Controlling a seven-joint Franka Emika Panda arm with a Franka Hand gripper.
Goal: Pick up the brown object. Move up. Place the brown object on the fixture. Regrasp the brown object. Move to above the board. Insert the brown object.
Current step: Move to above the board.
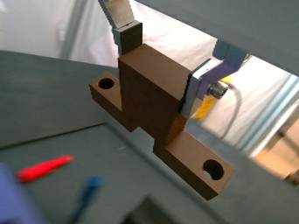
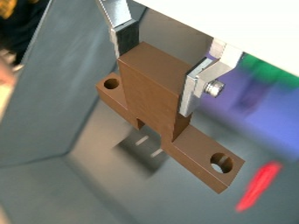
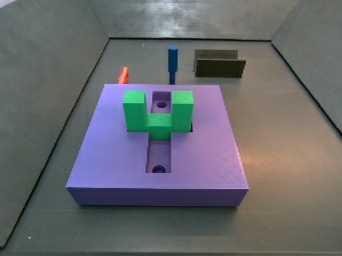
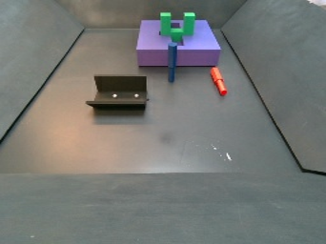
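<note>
Tool [image 1: 163, 63] clamps my orange-brown bar with holed ends [image 1: 158, 114] by its raised middle, high out of both side views, clearing the worktop for carrying.

Wrist cams close on end effector [image 1: 163, 66]; side cams opposite, share board [image 3: 201, 150]

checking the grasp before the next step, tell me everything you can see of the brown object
The brown object appears only in both wrist views, held off the floor. It is a matte orange-brown piece: a tall block rising from the middle of a long flat bar, with a round hole near each bar end. The hand clamps the block's upper part, one finger on each side. The bar sticks out past both fingers, tilted in the view. Nothing else touches it.
</note>
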